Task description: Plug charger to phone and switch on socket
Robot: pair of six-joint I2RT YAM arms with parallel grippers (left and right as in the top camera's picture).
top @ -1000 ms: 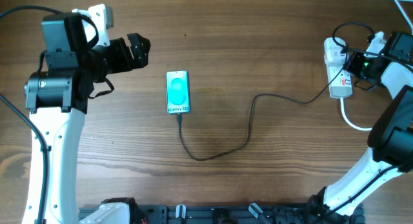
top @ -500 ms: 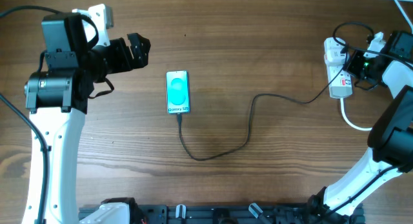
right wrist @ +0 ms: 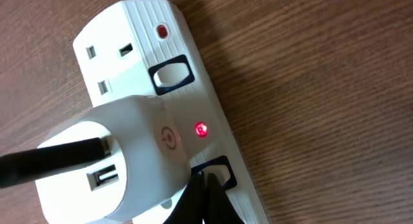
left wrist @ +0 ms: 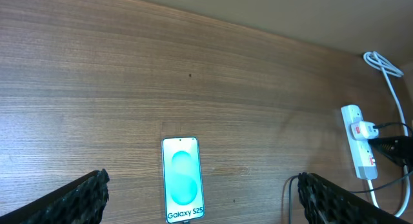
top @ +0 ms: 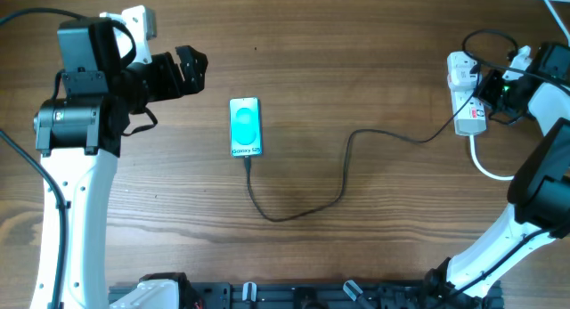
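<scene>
the phone (top: pixel 246 126) lies flat left of centre on the wooden table (top: pixel 356 51), the charger (top: pixel 344 171) meeting its lower edge and running right to the socket (top: pixel 464 93). the right gripper (right wrist: pixel 205 198), fingers pressed together, tips against a socket switch near a lit red light (right wrist: pixel 202 129). the left gripper (top: pixel 191 69) hovers spread wide beside the phone.

We see white tubular links on the left arm (top: pixel 78 198) and right arm (top: pixel 494 238), joined by black housings (top: pixel 85 51). Behind the left gripper (top: pixel 198 70) runs a black cable (top: pixel 22 156); its fingers (left wrist: pixel 82 197) look knobbly black (a green light (top: pixel 505 89) glows behind the right gripper (top: pixel 482 88)).
</scene>
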